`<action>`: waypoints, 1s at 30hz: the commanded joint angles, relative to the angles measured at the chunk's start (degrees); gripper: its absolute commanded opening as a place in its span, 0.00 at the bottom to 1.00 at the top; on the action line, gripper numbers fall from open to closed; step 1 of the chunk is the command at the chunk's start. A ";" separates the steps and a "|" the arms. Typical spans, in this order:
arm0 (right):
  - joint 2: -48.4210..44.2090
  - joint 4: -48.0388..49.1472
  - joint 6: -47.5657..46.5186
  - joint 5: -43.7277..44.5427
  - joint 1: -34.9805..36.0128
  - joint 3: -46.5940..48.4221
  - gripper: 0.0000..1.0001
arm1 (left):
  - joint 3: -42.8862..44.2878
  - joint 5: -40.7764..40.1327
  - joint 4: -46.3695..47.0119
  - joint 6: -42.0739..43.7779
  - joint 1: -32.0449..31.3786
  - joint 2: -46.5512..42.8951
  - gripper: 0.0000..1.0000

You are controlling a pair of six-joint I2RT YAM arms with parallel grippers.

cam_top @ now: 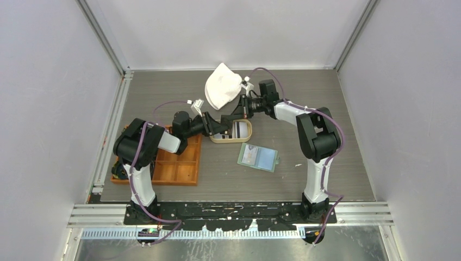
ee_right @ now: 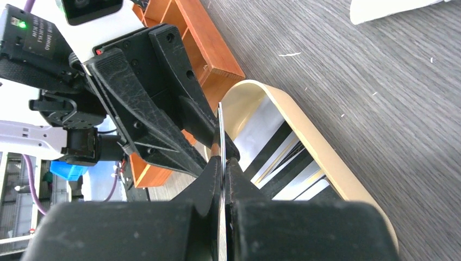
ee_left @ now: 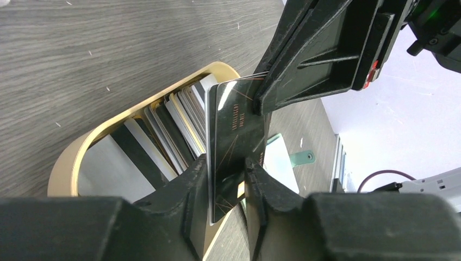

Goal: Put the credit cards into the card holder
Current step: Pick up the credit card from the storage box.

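Closest to the arm bases, the card holder [cam_top: 257, 157] lies opened flat on the bench [cam_top: 326, 98], inside facing up. It's a bit right of centre and clear of everything else. Over on the left sits an orange compartment tray [cam_top: 182, 163].

Just past the holder is the oval tan tray [cam_top: 250, 130], and that's where the credit cards [ee_left: 174, 125] are, stood on edge in a leaning row.

Both arms meet right above that tray. The right pincer [ee_right: 222, 157] is clamped together on one black card [ee_left: 236, 141], gripping its edge and holding it upright over the row. The left pincer [ee_left: 227, 162] comes in from the other side with its fingers apart. The other end of that black card sits slanted in the gap between them. Can't tell if either finger is actually pressing on it.

Furthest back there's a crumpled white cloth [cam_top: 222, 87] on the bench, just behind the right wrist.
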 commanded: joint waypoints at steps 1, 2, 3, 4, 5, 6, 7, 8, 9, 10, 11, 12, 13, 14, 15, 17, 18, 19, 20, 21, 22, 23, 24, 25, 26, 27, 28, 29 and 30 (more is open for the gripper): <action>-0.27 2.45 -0.24 -1.10 -0.19 1.20 0.01 | 0.42 3.74 8.81 -1.34 0.13 -0.48 0.23; -0.19 2.41 -0.21 -1.18 -0.19 1.15 0.01 | 0.51 4.21 9.43 -1.71 0.15 -0.22 0.18; -0.11 2.40 -0.19 -1.12 -0.26 1.21 0.01 | 0.59 4.55 10.03 -2.11 0.27 0.12 0.12; 0.04 2.40 -0.26 -1.12 -0.21 1.23 0.01 | 0.62 5.03 10.85 -2.62 0.41 0.36 0.07; 0.14 2.28 -0.37 -0.99 -0.22 1.36 0.01 | 0.69 5.30 11.64 -3.22 0.56 0.67 0.02; 0.30 2.00 -0.54 -0.76 -0.22 1.52 0.01 | 0.67 5.53 12.28 -3.74 0.73 1.00 0.00; 0.39 1.37 -0.90 -0.45 -0.23 1.74 0.04 | 0.67 5.64 12.94 -4.18 0.91 1.27 0.00; 0.46 0.25 -1.41 0.03 -0.24 1.95 0.09 | 0.70 5.71 13.34 -4.54 0.98 1.47 0.00; 0.49 -0.58 -1.95 0.63 -0.24 2.26 0.13 | 0.71 5.74 13.47 -4.70 1.07 1.53 0.00; 0.60 -1.64 -2.55 1.10 -0.26 2.58 0.18 | 0.63 5.60 13.49 -4.72 1.09 1.54 0.00; 0.67 -2.51 -3.08 1.57 -0.28 2.84 0.23 | 0.56 5.34 13.36 -4.68 1.10 1.41 0.00; 0.70 -2.92 -3.39 2.36 -0.25 3.00 0.27 | 0.45 5.15 13.26 -4.64 1.17 1.45 0.00; 0.66 -3.11 -3.53 2.80 -0.25 3.05 0.32 | 0.45 4.89 13.11 -4.59 1.18 1.43 0.00; 0.67 -3.13 -3.66 3.30 -0.21 3.14 0.36 | 0.38 4.72 12.99 -4.56 1.21 1.42 0.00; 0.66 -3.93 -3.75 3.86 -0.25 3.21 0.41 | 0.36 4.59 12.88 -4.55 1.21 1.38 0.00; 0.77 -5.41 -4.13 4.93 -0.21 3.32 0.48 | 0.36 4.48 12.81 -4.55 1.23 1.43 0.00; 0.84 -5.87 -4.32 5.33 -0.23 3.45 0.51 | 0.36 4.41 12.85 -4.55 1.33 1.44 0.00; 0.86 -6.17 -4.50 5.83 -0.26 3.50 0.52 | 0.36 4.12 12.82 -4.55 1.29 1.45 0.00; 0.88 -6.68 -4.87 6.40 -0.20 3.58 0.54 | 0.21 3.66 12.54 -4.43 1.30 1.33 0.00; 0.86 -7.07 -5.10 6.76 -0.19 3.67 0.56 | 0.06 3.23 11.90 -4.07 1.30 1.15 0.00; 0.88 -7.35 -5.25 6.91 -0.24 3.69 0.57 | 0.01 2.81 11.19 -3.70 1.29 0.84 0.00; 0.82 -7.39 -5.32 6.96 -0.24 3.70 0.58 | -0.06 2.48 10.36 -3.29 1.27 0.53 0.00; 0.80 -7.32 -5.24 6.94 -0.15 3.69 0.59 | -0.04 2.34 9.90 -3.09 1.22 0.40 0.00; 0.71 -7.26 -5.15 7.03 -0.03 3.68 0.59 | 0.00 2.32 9.85 -3.05 1.25 0.44 0.00; 0.72 -7.16 -5.11 6.97 0.16 3.68 0.59 | 0.07 2.36 9.85 -3.17 1.21 0.60 0.00; 0.79 -7.08 -5.10 6.91 0.50 3.68 0.59 | 0.21 2.41 9.87 -3.41 1.21 0.75 0.00; 0.78 -6.81 -4.87 6.69 0.96 3.69 0.59 | 0.41 2.60 9.99 -3.63 1.17 0.95 0.00; 0.83 -6.60 -4.71 6.38 1.34 3.68 0.59 | 0.44 2.78 10.12 -3.81 1.20 1.15 0.00; 0.86 -6.34 -4.48 6.24 1.70 3.70 0.59 | 0.52 2.81 10.27 -3.92 1.21 1.25 0.00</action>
